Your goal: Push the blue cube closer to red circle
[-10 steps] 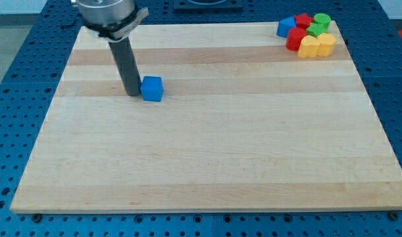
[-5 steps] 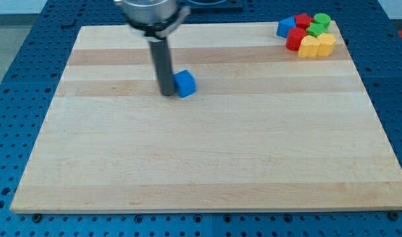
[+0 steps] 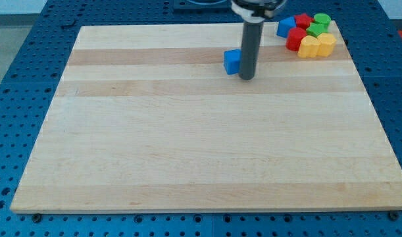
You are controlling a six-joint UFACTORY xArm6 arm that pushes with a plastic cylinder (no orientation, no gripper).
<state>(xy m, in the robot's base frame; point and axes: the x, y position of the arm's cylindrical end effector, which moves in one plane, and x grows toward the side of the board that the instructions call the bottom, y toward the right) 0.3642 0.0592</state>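
The blue cube [image 3: 232, 61] sits on the wooden board [image 3: 207, 145] near the view's top, a little right of centre. My tip [image 3: 247, 77] stands just to the cube's right, touching or nearly touching it, and the rod hides the cube's right edge. The red circle [image 3: 295, 39] lies in the cluster of blocks at the view's top right, well to the right of the cube and the tip.
The cluster at the top right corner also holds a blue block [image 3: 285, 26], a second red block [image 3: 303, 20], two green blocks [image 3: 321, 21], and two yellow blocks [image 3: 317, 45]. A blue perforated table [image 3: 16, 79] surrounds the board.
The blue cube has moved right and slightly up across the board. My tip was on the cube's left earlier and now stands on its right.
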